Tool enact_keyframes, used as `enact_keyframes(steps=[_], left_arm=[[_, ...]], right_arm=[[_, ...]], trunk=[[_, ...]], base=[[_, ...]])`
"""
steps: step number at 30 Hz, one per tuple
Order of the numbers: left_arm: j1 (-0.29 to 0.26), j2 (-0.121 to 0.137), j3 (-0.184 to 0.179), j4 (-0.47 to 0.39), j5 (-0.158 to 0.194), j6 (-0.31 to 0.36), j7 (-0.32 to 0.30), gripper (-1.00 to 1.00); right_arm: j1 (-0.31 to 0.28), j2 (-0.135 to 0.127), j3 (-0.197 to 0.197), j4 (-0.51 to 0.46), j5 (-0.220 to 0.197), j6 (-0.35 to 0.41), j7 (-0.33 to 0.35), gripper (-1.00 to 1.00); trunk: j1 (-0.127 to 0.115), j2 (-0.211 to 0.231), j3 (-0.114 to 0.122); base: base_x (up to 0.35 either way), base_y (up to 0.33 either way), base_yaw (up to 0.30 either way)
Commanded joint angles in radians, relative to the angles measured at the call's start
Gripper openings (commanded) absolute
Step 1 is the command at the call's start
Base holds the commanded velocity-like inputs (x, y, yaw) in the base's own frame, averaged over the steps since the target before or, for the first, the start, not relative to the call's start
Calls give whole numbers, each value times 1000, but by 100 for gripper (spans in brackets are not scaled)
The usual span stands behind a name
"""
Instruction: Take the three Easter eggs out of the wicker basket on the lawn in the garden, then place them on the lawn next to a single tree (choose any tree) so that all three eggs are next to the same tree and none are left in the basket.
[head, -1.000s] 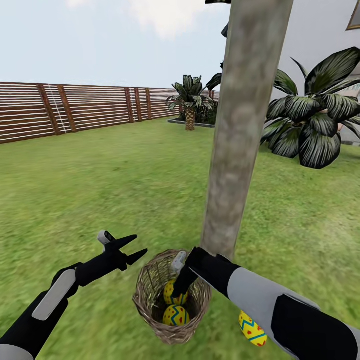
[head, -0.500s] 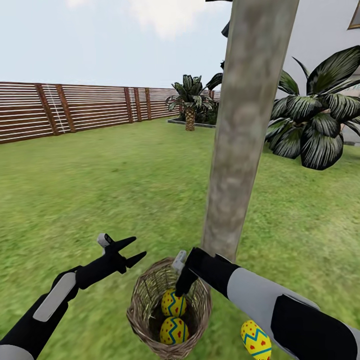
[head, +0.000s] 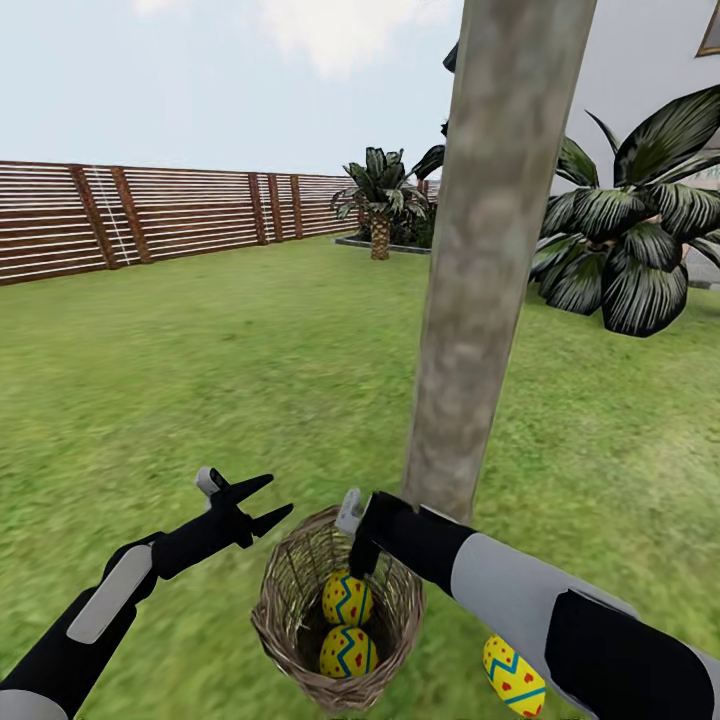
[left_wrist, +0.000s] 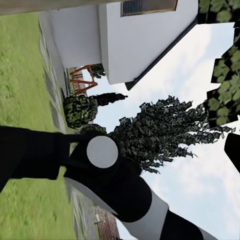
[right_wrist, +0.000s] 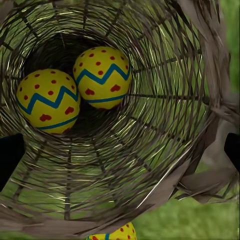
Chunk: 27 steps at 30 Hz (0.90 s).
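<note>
The wicker basket (head: 300, 610) stands on the lawn (head: 200, 400) at the foot of the pale tree trunk (head: 485, 260). Two yellow zigzag eggs (head: 347, 598) (head: 348, 651) lie inside it, and they show side by side on its bottom in the right wrist view (right_wrist: 103, 76) (right_wrist: 47, 107). The third egg (head: 513, 677) rests on the grass right of the basket, partly under my right forearm. My right gripper (head: 360, 560) hangs open over the basket's mouth, above the upper egg, holding nothing. My left gripper (head: 268, 503) hovers open just left of the basket's rim.
A broad-leaved striped plant (head: 630, 240) grows right of the trunk by the white house wall (head: 640, 80). A brown slat fence (head: 130, 215) runs along the far left, with a small palm-like plant (head: 380, 200) near its end. Open grass spreads left and ahead.
My right gripper has drawn back a little from the upper egg toward the basket's rim, still empty. The view has shifted slightly. The left arm holds its place.
</note>
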Motion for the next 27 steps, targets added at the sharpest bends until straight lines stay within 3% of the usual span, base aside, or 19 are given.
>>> enact_keyframes(steps=[1, 9, 17, 27], left_arm=[[-1, 1, -2, 1, 3, 4, -3, 100], [-1, 1, -2, 1, 3, 4, -3, 100], [-1, 1, -2, 1, 2, 4, -3, 100], [-1, 0, -2, 1, 2, 3, -1, 100]], right_arm=[[-2, 0, 3, -5, 6, 2, 3, 100], [-4, -1, 3, -47, 10, -3, 10, 100], [-3, -4, -2, -52, 11, -19, 97, 100], [-3, -7, 3, -48, 13, -20, 104, 100]], trunk=[[4, -8, -4], [34, -64, -29], [65, -120, -54], [103, -190, -86]], base=[[0, 0, 0], [0, 0, 0], [0, 0, 0], [0, 0, 0]])
